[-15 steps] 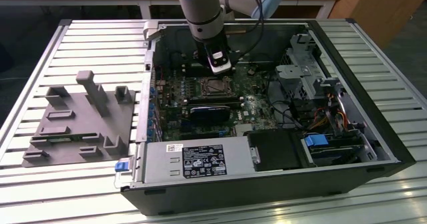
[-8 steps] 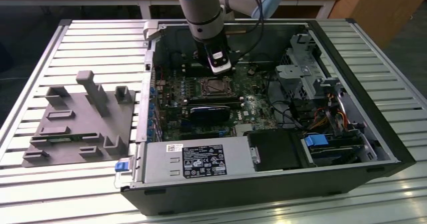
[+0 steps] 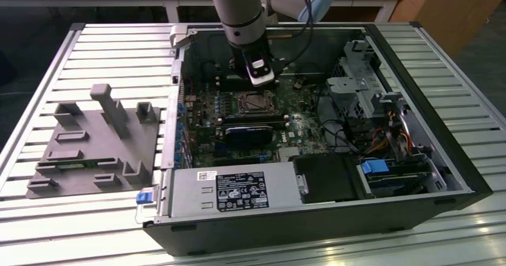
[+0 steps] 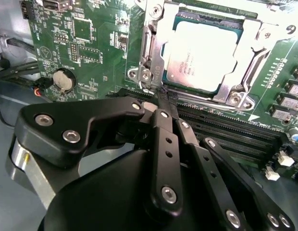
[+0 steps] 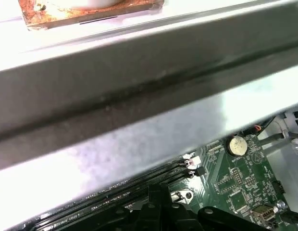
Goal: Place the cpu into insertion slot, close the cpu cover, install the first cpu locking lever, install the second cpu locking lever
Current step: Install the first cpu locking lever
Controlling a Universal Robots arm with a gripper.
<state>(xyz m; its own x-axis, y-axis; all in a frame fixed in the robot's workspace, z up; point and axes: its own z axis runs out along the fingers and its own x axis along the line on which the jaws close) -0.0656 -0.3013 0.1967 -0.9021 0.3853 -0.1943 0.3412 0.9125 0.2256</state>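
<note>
Your biggest piece is the open black metal computer case [image 3: 316, 224], lying on the slatted metal table [image 3: 103, 53]. Inside it you see the green motherboard [image 4: 86, 43], and your black linkage-fingered gripper [image 4: 163, 98] hangs low over it. Its fingers [image 4: 164, 139] are drawn together with no gap showing at the tips; you cannot tell whether anything thin is pinched there.

Just beyond the tips sits the square insertion slot [image 3: 253, 103]. The thin silvery metal cpu cover [image 4: 252, 60] lies flat over it, its nearest corner right at your fingertips. Through its window shows the dull silver square cpu [image 4: 202, 53], seated in the slot, a little ahead of the gripper. The long black memory slots [image 4: 226, 130] run beside your fingers, and a round silver coin battery [image 4: 62, 79] lies off to the other side.
</note>
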